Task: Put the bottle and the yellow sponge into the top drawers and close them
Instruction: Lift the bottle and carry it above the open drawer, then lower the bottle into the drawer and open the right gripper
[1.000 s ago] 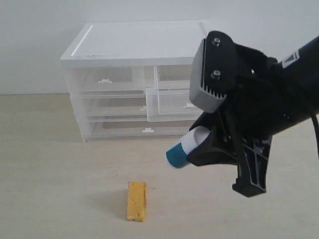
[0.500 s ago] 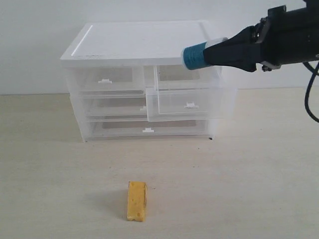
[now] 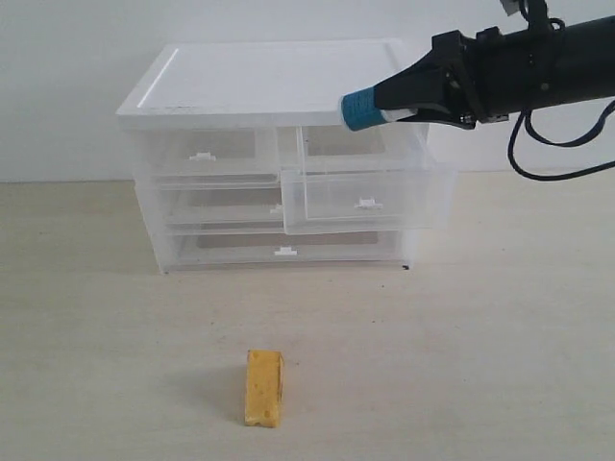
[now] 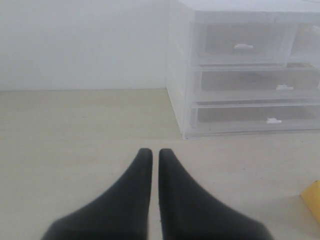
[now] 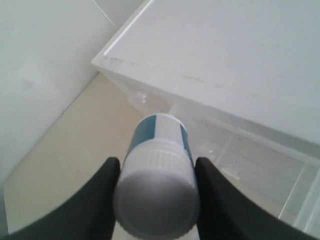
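Observation:
My right gripper [image 3: 408, 96] is shut on the bottle [image 3: 363, 108], holding it level with its teal end pointing left, above the pulled-out right top drawer [image 3: 365, 197]. In the right wrist view the bottle [image 5: 159, 145] sits between both fingers [image 5: 107, 180], its white cap toward the camera. The left top drawer [image 3: 202, 154] is closed. On the table in front of the cabinet lies the yellow sponge [image 3: 263, 387]; one corner of the sponge [image 4: 313, 200] shows in the left wrist view. My left gripper [image 4: 151, 152] is shut and empty, well above the table, out of the exterior view.
The white-topped cabinet [image 3: 269, 82] stands at the back against the wall, with two closed full-width drawers [image 3: 283, 252] under the top pair. Bare table lies between the cabinet and the sponge.
The right arm has carried the bottle back toward the cabinet, raising it slightly. The sponge and drawers have not moved.

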Tool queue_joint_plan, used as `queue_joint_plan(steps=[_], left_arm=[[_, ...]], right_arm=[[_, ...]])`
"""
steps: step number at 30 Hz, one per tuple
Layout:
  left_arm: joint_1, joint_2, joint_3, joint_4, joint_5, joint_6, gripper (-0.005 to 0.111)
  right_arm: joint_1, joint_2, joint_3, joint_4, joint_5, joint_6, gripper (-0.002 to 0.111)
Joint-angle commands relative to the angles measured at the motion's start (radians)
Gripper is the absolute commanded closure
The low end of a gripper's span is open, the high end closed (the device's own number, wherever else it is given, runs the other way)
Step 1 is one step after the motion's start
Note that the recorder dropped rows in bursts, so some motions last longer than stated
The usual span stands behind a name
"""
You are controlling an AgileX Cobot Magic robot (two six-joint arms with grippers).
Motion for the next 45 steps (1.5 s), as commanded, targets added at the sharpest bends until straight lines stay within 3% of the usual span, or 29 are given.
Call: queue_joint_plan(steps=[1, 6, 10, 18, 24, 32, 39, 45], left_arm=[[0.004, -0.003, 0.004, 0.004, -0.003, -0.009, 0.102], [0.004, -0.003, 0.004, 0.004, -0.003, -0.009, 0.102], [0.004, -0.003, 0.004, 0.004, -0.003, -0.009, 0.102], [0.004, -0.003, 0.004, 0.004, -0.003, -0.009, 0.102], [0.004, -0.003, 0.004, 0.004, -0.003, -0.009, 0.102], [0.004, -0.003, 0.004, 0.004, -0.003, -0.009, 0.102], [0.004, -0.003, 0.004, 0.004, -0.003, -0.009, 0.102], [0.004, -0.003, 0.004, 0.004, -0.003, -0.009, 0.102]], right_arm=[[0.0, 0.03, -0.042, -0.028, 0.007, 0.063, 0.108], [0.041, 0.034, -0.052, -0.121, -0.021, 0.086, 0.108], [0.068, 0.034, -0.052, -0.122, -0.099, 0.091, 0.108], [0.071, 0.034, -0.052, -0.124, -0.093, 0.114, 0.107], [0.103, 0.034, -0.052, -0.171, -0.143, 0.14, 0.085], [0.11, 0.036, -0.052, -0.172, -0.227, 0.142, 0.041], [0.11, 0.033, -0.052, -0.172, -0.302, 0.142, 0.038], [0.11, -0.008, -0.052, -0.179, -0.264, 0.09, 0.039]])
